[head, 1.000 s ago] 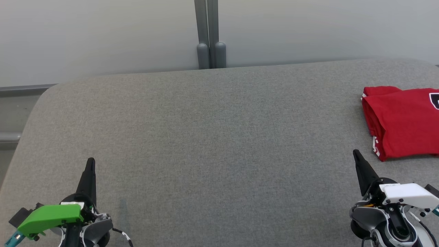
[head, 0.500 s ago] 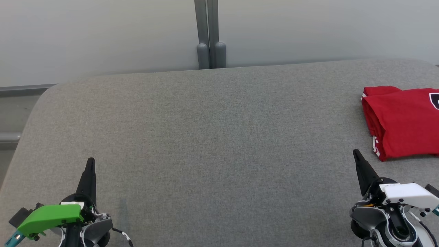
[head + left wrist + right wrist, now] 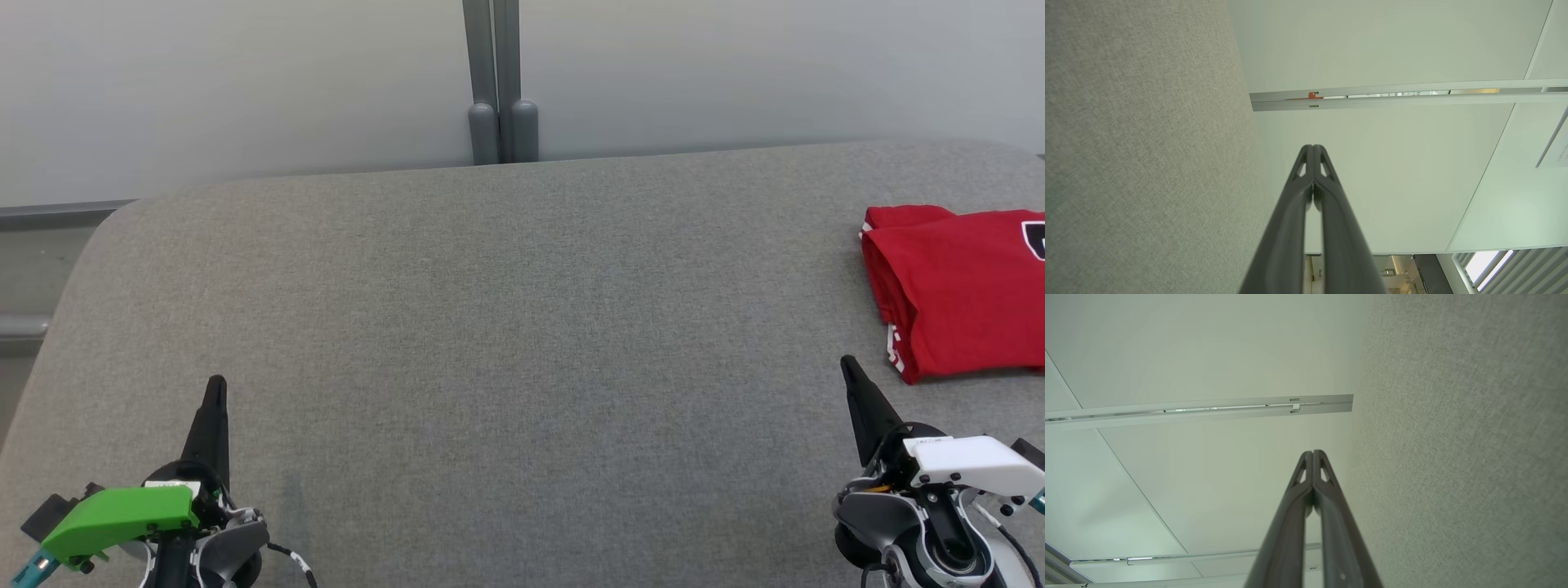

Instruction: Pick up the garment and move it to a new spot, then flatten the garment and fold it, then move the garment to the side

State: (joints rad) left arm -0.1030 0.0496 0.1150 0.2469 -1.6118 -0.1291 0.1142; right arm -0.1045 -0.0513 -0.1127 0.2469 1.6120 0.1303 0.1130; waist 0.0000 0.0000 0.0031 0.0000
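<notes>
left gripper and right gripper closed and empty at the near edge, red garment folded off to the right.

nearest the robot, the left gripper with its green mount sits low at the left and the right gripper with its white mount low at the right, both over the grey padded surface, fingers pointing away. the wrist views add the close look: each pair of dark fingers pressed together tip to tip, nothing between them, the grey surface along one side and pale wall panels crossed by a metal rail beyond. the head view gives the red garment, folded flat with white trim, lying on the surface at the right and cut by the picture's edge. it lies just beyond the right gripper's tip and to its right, not touching, and well apart from the left gripper. farthest back, a grey post stands against the pale wall.
</notes>
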